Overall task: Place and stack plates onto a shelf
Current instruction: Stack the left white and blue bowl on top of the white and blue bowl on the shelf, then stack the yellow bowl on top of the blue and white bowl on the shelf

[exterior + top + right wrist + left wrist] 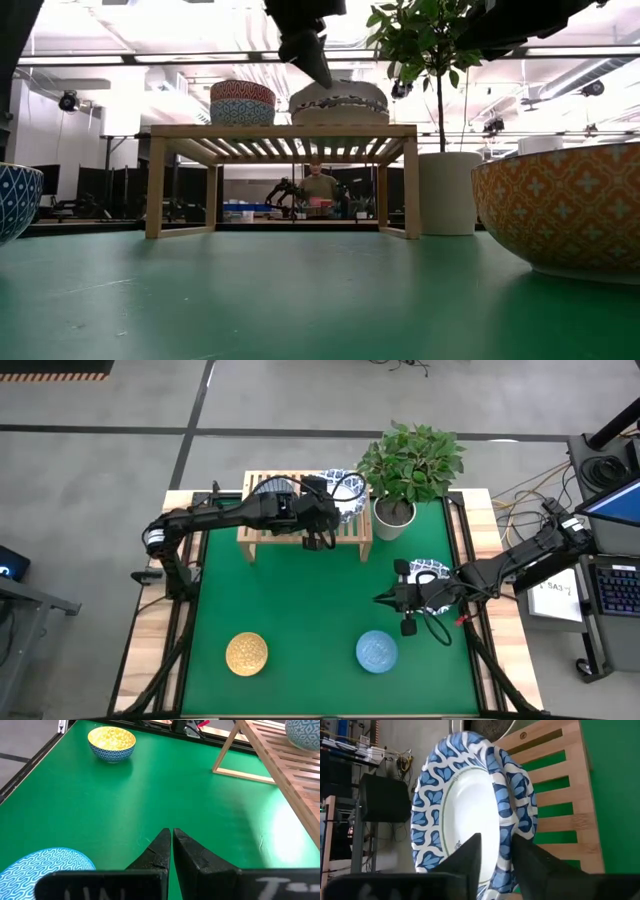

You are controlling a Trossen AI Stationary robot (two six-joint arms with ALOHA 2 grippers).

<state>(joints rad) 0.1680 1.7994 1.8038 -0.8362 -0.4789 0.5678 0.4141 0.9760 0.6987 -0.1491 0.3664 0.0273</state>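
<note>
The light-wood shelf [305, 532] stands at the table's far edge. On it sit a stack of small bowls [242, 103] and a stack of white plates with blue patterned rims [345, 495]. My left gripper [496, 857] reaches over the shelf, at the plate stack's near rim. A yellow dish [246, 653] and a light blue dish [377, 651] rest on the green mat near the front. A blue-patterned dish [428, 572] lies beside my right arm. My right gripper [171, 842] hovers shut over the mat, touching nothing. My left gripper has the top plate's blue rim [504, 837] between its two fingers, one finger over the white inside [470, 857] and one outside the rim [532, 862]. The fingers come from above and from the near side. The plate lies tilted on the stack on the shelf.
A potted plant [400, 470] in a white pot [448, 192] stands right of the shelf. In the low view, an orange-walled bowl [560, 210] and a blue-walled bowl [15, 200] sit close to the camera. Open green mat [300, 600] lies between shelf and front dishes.
</note>
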